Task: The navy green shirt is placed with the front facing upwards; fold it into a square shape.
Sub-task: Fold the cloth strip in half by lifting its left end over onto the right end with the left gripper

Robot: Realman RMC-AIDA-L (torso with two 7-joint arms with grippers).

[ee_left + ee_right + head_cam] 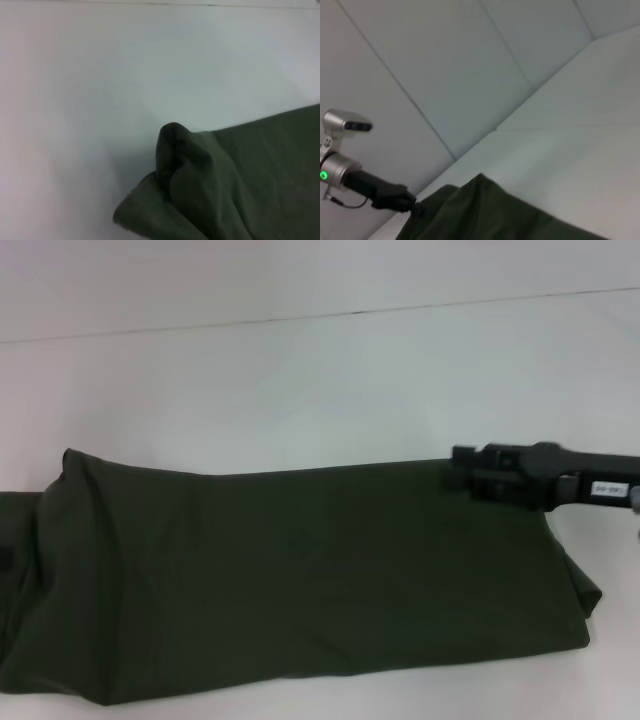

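The navy green shirt [300, 580] lies across the white table as a long folded band, with only plain green cloth showing. My right gripper [468, 478] sits at the band's far right corner, touching the cloth edge. In the head view the left gripper is out of frame. The right wrist view shows the left gripper [410, 205] at the shirt's [485, 215] other end, right against the cloth. A bunched, raised corner of the shirt [180, 155] fills the lower part of the left wrist view.
The white table [300, 390] stretches behind the shirt to a seam line at the back. The shirt's near edge lies close to the table's front. A pale panelled wall [445, 60] rises beyond the table.
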